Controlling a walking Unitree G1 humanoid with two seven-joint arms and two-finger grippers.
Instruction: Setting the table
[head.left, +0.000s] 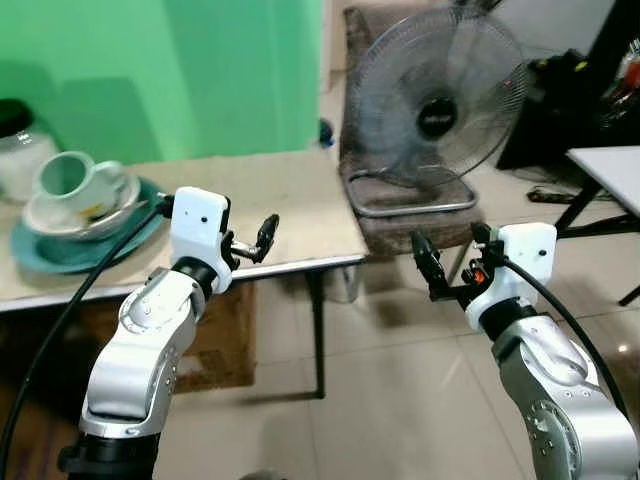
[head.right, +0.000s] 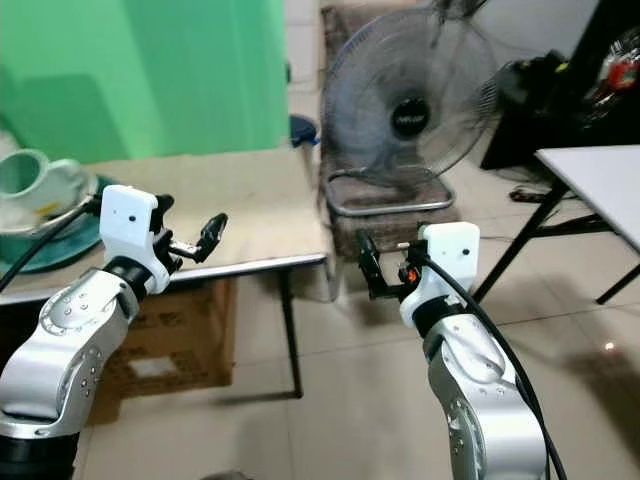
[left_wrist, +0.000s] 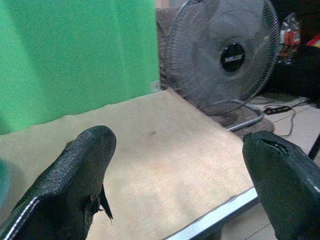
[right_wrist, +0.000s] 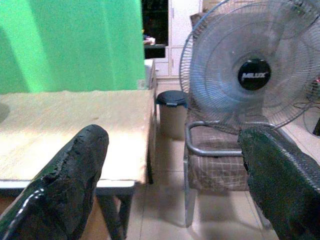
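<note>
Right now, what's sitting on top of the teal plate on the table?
On the teal plate rests a white bowl holding a pale green cup tipped on its side. What lies beneath the cup inside the bowl is covered.

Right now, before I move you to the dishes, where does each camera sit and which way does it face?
Left eye: on the head, looking forward and down over the table with stacked dishes and a fan; both silver arms show, left gripper and right gripper open.
Right eye: same head, same scene, shifted sideways.
Left wrist: looks along its two black fingers across the tabletop toward the fan.
Right wrist: looks along its fingers past the table's end at the fan.
Shared: all four see the table and the fan.
</note>
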